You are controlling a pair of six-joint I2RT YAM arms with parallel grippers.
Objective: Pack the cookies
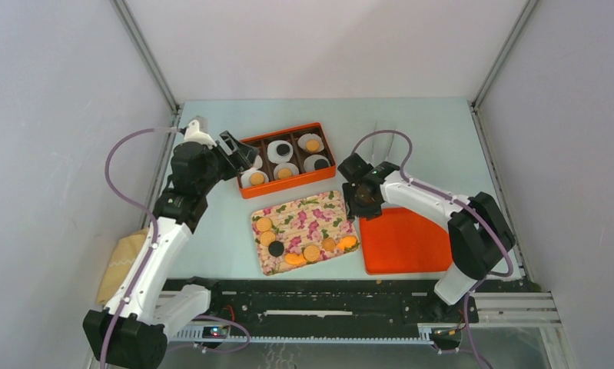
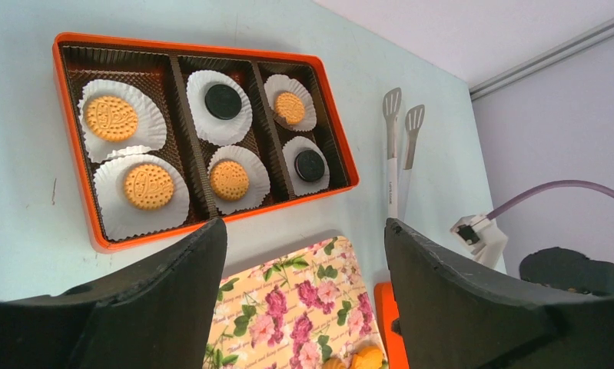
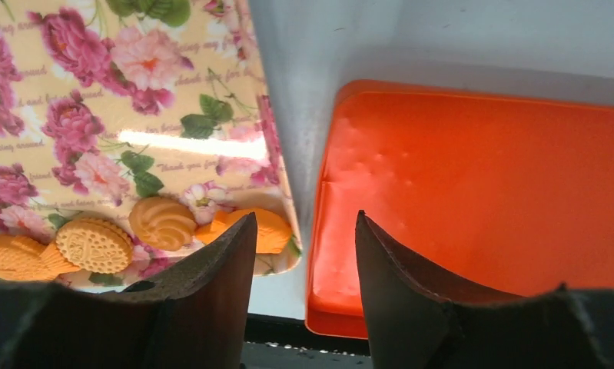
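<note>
Several cookies (image 1: 312, 253) lie along the near edge of the floral tray (image 1: 307, 215): golden ones and a black one (image 1: 276, 248). The orange box (image 2: 343, 151) holds white liners, each with a cookie: golden ones (image 2: 148, 186) and two black ones (image 2: 223, 101). My left gripper (image 2: 303, 231) hovers open and empty at the box's far left corner. My right gripper (image 3: 305, 223) is open and empty, low over the gap between the tray (image 3: 134, 115) and the orange lid (image 3: 480, 192). Golden cookies (image 3: 163, 221) lie just left of its left finger.
The orange lid (image 1: 403, 240) lies flat right of the tray. White tongs (image 2: 396, 146) rest on the table right of the box. A tan cloth bundle (image 1: 123, 265) sits against the left wall. The black rail (image 1: 326, 300) runs along the near edge.
</note>
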